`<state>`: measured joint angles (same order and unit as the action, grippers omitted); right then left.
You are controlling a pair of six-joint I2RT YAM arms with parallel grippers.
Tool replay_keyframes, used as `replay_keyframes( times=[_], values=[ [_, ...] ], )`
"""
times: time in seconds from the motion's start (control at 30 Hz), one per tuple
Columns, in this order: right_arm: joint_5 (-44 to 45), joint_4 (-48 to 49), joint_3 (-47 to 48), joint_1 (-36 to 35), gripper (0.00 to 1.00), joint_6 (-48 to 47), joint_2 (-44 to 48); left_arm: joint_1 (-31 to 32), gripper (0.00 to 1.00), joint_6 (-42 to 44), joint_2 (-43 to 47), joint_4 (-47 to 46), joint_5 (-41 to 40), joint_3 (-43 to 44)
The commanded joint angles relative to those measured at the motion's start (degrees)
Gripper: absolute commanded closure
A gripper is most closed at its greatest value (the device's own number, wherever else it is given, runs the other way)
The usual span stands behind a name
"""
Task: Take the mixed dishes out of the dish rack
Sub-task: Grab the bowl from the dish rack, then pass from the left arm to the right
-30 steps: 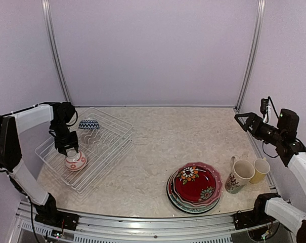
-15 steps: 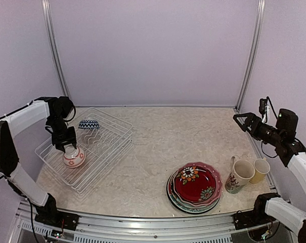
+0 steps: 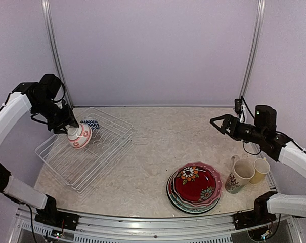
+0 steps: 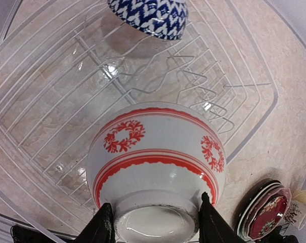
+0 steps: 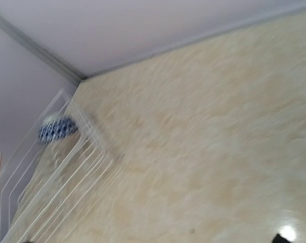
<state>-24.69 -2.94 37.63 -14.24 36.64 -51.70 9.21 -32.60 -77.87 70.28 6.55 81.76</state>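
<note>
My left gripper (image 3: 72, 127) is shut on the foot of a white bowl with red wreath pattern (image 3: 79, 135), holding it upside down in the air above the white wire dish rack (image 3: 107, 147). In the left wrist view the bowl (image 4: 158, 152) fills the lower frame, my fingers (image 4: 104, 225) clamping its base ring. A blue-and-white patterned bowl (image 3: 89, 123) lies at the rack's far end, also seen in the left wrist view (image 4: 150, 17) and the right wrist view (image 5: 57, 128). My right gripper (image 3: 217, 123) is open and empty, high over the table's right side.
A stack of plates with a red floral one on top (image 3: 195, 186) sits at the front right. A cream floral mug (image 3: 238, 174) and a yellow mug (image 3: 260, 169) stand beside it. Metal frame posts (image 3: 250, 55) rise at the back corners.
My left gripper lifted the red-patterned bowl out of the rack and up toward the far end. My right arm swung left, over the table.
</note>
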Motion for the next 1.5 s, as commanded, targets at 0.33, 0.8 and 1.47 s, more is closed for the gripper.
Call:
replay_keyframes(
  times=[0.33,0.8,1.47],
  values=[
    [-0.1,23.1,14.8,-24.0,0.00,8.0,-28.3,11.1,0.78,-8.8,-1.2,-18.8,19.4,6.4],
    [-11.5,56.7,20.4,-30.8,0.02,31.7,-48.4,22.6,0.80,-14.2,-9.1,-34.9,23.0,3.2],
    [-11.8,72.8,17.6,-31.5,0.78,40.9,-53.4,26.1,0.80,-15.2,-9.9,-43.8,23.6,-2.2]
  ],
)
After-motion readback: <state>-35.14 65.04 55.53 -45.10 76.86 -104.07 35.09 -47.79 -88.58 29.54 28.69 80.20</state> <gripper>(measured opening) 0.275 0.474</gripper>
